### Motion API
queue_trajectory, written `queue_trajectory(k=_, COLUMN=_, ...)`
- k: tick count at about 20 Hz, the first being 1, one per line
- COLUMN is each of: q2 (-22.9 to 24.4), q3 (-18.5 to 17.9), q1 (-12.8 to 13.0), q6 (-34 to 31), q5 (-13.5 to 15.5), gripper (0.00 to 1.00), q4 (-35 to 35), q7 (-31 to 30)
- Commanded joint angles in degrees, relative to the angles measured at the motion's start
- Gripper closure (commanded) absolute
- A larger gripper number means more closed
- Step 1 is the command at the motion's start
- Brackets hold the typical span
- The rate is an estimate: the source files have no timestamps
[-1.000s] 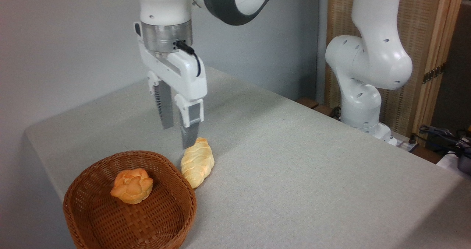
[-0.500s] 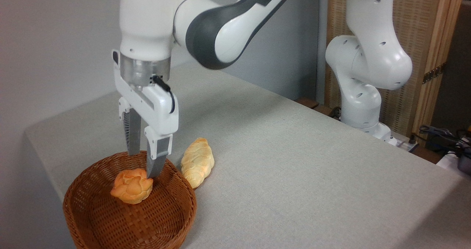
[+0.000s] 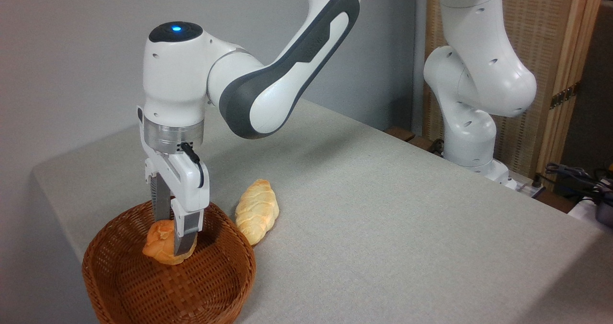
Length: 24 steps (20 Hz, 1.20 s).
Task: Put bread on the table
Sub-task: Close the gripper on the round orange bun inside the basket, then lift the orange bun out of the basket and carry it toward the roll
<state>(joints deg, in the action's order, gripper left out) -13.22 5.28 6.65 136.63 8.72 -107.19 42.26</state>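
Grey ribbed fingers straddle the bread, one in front of it and one behind, pointing straight down; the gripper is fully open around the bun, but contact or a firm pinch cannot be confirmed from this view. Bread sits in the wicker basket, lower left of frame, directly between and under the fingertips, so no sideways correction looks needed. Bun is roundish, no clear long axis. Paler braided loaf lies on the table just right of the basket rim. Versus half a second ago: gripper has dropped from above the bun to around it, and the wrist has shifted slightly left. Judged next: close, then lift clear.
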Motion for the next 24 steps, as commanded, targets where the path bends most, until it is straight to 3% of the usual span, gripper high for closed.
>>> queue_trajectory(k=1, q2=-0.40, q3=0.00, q1=0.03, q6=0.12, q5=-0.54, gripper=0.00, q4=0.85, q7=0.10)
queue_trajectory(k=2, q2=-0.40, q3=0.00, q1=0.03, q6=0.12, q5=-1.93, gripper=0.01, q4=0.67, q7=0.19)
queue_trajectory(k=3, q2=-0.40, q3=0.00, q1=-0.06, q6=0.04, q5=-4.21, gripper=0.12, q4=0.67, q7=0.10)
queue_trajectory(k=5, q2=-0.40, q3=0.08, q1=-0.15, q6=-0.23, q5=-6.34, gripper=0.47, q4=0.58, q7=0.19)
queue_trajectory(k=6, q2=-0.40, q3=0.17, q1=-0.15, q6=-0.31, q5=-6.69, gripper=0.59, q4=0.50, q7=0.19)
queue_trajectory(k=7, q2=-0.40, q3=0.17, q1=-0.15, q6=-0.40, q5=-6.87, gripper=0.63, q4=0.50, q7=0.10)
queue_trajectory(k=24, q2=1.18, q3=-0.18, q1=-0.32, q6=-0.67, q5=-6.78, gripper=0.62, q4=0.58, q7=-0.78)
